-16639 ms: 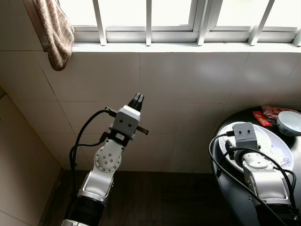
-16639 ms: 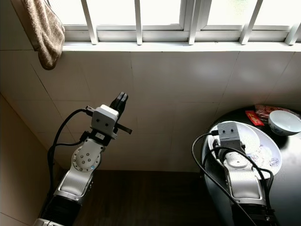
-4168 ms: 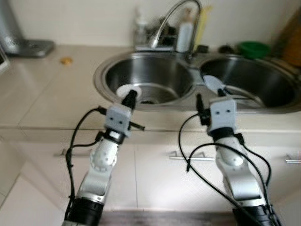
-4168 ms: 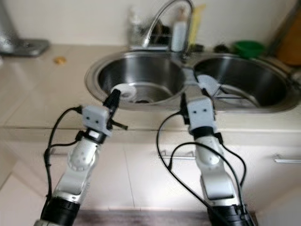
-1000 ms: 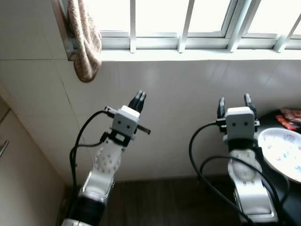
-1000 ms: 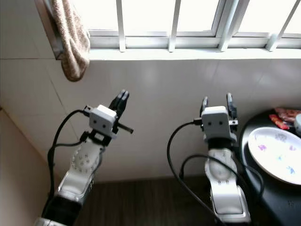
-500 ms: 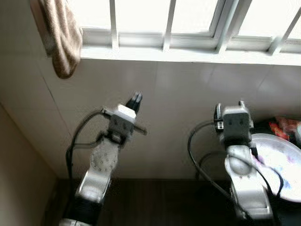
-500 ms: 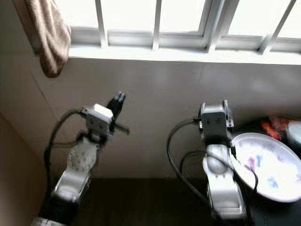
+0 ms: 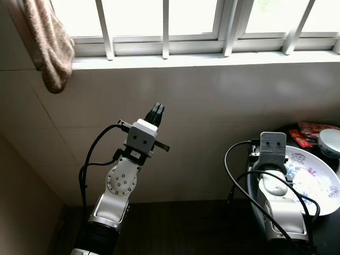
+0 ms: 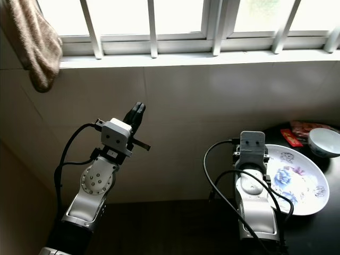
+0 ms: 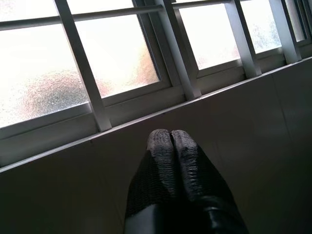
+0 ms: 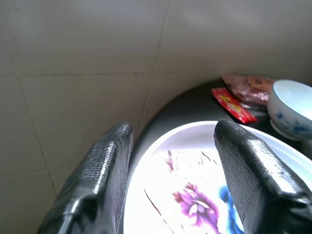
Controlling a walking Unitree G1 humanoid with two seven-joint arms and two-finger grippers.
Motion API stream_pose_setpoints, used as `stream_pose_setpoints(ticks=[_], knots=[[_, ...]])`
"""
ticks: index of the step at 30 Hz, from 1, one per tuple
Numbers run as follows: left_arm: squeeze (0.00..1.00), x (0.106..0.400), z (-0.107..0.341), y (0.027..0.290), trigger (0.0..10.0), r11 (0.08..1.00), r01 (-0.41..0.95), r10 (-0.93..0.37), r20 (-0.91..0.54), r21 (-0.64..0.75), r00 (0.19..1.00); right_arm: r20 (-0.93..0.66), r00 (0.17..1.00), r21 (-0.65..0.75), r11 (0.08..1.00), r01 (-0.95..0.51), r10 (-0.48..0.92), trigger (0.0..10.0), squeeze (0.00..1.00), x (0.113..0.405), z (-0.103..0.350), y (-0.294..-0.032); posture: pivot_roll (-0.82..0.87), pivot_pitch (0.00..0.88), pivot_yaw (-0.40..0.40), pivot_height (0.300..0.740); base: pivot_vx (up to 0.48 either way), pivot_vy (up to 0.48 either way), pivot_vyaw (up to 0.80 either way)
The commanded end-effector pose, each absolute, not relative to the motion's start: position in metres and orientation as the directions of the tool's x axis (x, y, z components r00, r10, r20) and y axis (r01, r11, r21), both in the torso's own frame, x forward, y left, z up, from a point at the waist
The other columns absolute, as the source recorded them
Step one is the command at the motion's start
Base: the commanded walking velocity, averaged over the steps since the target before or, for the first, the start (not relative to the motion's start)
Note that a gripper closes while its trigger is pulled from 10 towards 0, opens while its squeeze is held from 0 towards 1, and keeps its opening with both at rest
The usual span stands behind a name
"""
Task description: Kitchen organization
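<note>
Right wrist view: ribbed black fingers (image 12: 105, 170) spread wide beside a round, glossy, flower-painted plate (image 12: 195, 195); left gripper (image 11: 171, 141) pressed closed.

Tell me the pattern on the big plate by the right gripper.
The plate is white with painted flowers in purple and blue; the right wrist view shows it best.

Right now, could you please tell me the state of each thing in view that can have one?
left end effector: shut, empty, raised toward the window.
right end effector: open, empty, beside the plate's left rim.
plate: flat on the dark table, nothing on it.
bowl: upright behind the plate.
red packet: lying flat.
brown towel: hanging by the window.
</note>
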State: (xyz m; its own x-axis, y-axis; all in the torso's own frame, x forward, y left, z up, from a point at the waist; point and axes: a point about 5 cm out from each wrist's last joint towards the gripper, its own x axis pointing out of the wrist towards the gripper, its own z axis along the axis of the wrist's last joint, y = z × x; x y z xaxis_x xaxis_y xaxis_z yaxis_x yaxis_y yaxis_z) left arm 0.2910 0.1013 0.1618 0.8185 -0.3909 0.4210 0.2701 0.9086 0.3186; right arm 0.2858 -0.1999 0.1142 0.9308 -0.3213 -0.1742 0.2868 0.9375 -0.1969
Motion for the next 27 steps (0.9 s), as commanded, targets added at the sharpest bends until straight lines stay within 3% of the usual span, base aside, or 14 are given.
stream_pose_setpoints(ticks=[1, 4, 12, 21, 27], knots=[[0.0, 0.293, 0.162, 0.103, 10.0, 0.911, 0.271, -0.386, 0.411, 0.311, 0.826, -0.201, 0.927, -0.181, 0.942, 0.281, -0.315, 10.0, 0.0, 0.286, 0.113, -0.199, -0.1, 0.0, -0.023, 0.74, 0.0, 0.0, -0.8], [0.0, 0.294, 0.16, 0.103, 10.0, 0.913, 0.278, -0.384, 0.4, 0.297, 0.832, -0.307, 0.922, -0.175, 0.967, 0.187, -0.234, 10.0, 0.0, 0.286, 0.105, -0.19, -0.1, 0.0, -0.023, 0.74, 0.0, 0.0, 0.0], [0.0, 0.294, 0.161, 0.103, 10.0, 0.911, 0.272, -0.386, 0.406, 0.309, 0.829, -0.345, 0.93, -0.262, 0.965, 0.031, -0.123, 10.0, 0.0, 0.284, 0.103, -0.178, -0.1, 0.0, -0.021, 0.74, 0.0, 0.246, 0.0], [0.0, 0.293, 0.16, 0.103, 10.0, 0.909, 0.274, -0.388, 0.398, 0.313, 0.832, -0.37, 0.915, -0.396, 0.918, 0.002, -0.161, 10.0, 0.0, 0.279, 0.104, -0.187, -0.11, 0.0, -0.022, 0.74, 0.0, 0.0, 0.0], [0.0, 0.293, 0.158, 0.102, 10.0, 0.907, 0.278, -0.391, 0.39, 0.315, 0.834, -0.353, 0.905, -0.453, 0.89, 0.058, -0.239, 10.0, 0.0, 0.276, 0.107, -0.198, -0.11, 0.0, -0.022, 0.74, 0.0, 0.0, 0.0]])
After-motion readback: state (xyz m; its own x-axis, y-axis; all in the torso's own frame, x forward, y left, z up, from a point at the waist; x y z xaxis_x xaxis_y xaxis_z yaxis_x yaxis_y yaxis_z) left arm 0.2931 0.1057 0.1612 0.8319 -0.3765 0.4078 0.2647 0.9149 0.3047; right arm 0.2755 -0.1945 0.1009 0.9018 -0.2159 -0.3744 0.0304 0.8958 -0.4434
